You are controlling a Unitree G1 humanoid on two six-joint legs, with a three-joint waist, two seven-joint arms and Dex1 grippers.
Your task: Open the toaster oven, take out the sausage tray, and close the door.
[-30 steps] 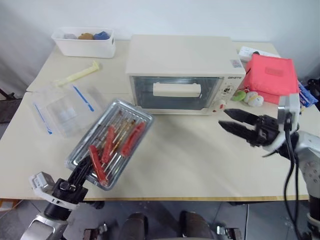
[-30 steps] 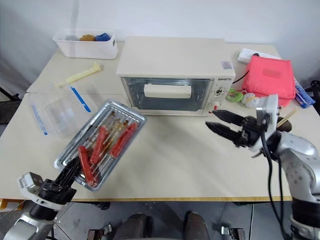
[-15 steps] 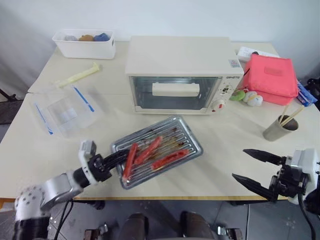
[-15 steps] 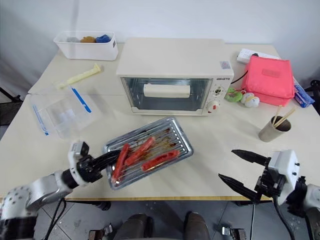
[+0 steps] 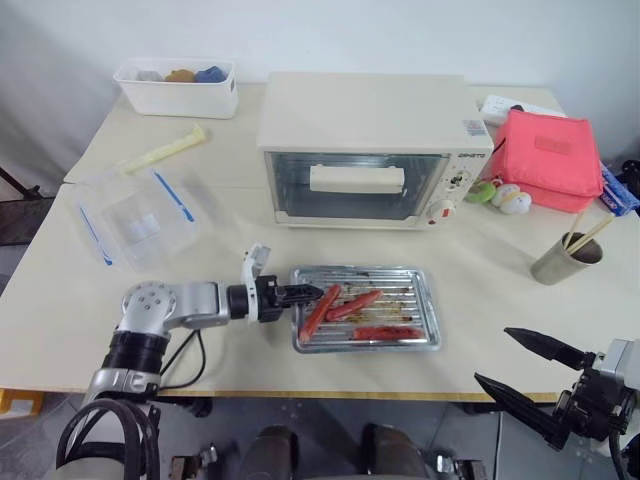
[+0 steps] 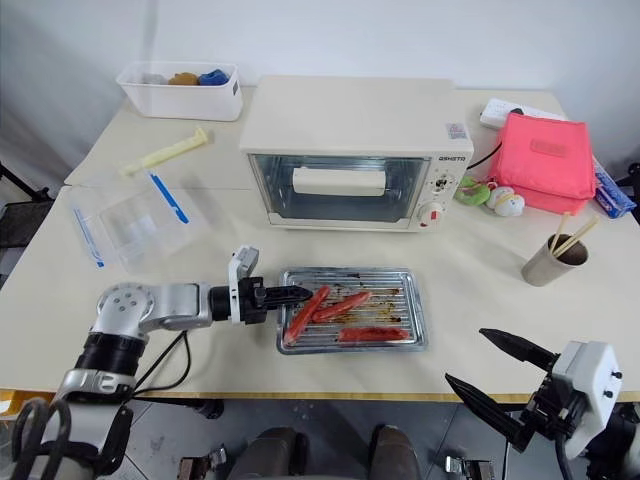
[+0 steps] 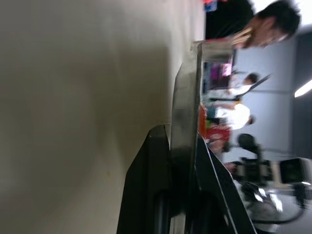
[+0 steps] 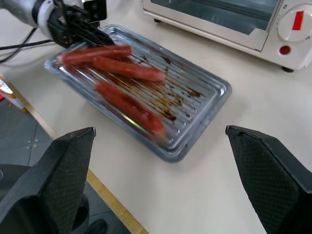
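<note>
Silver ridged metal identifies the sausage tray (image 5: 367,322), which you will find lying flat on the table (image 5: 480,270) in front of the toaster oven (image 5: 372,148), near the front edge and apart from the oven. Three red sausages (image 5: 352,305) lie in it, one slanted at the left end, one in the middle and one along the near rim. Your left gripper (image 5: 308,293) reaches in from the left with its fingers closed narrowly on the tray's left rim; the left wrist view shows the two black fingers (image 7: 146,180) clamped either side of the thin metal edge. Your right gripper (image 6: 488,362) sits low at the front right, off the table edge, its two pointed fingers spread wide with nothing between them. The door (image 5: 357,186) is shut, its cream bar handle (image 5: 356,179) across the glass. To the left of the oven you see a clear plastic bag (image 5: 135,215) with blue stripes, and a white bin (image 5: 180,88) at the far left corner. A red pouch (image 5: 543,160) and a metal cup (image 5: 558,260) with chopsticks stand to the right.
</note>
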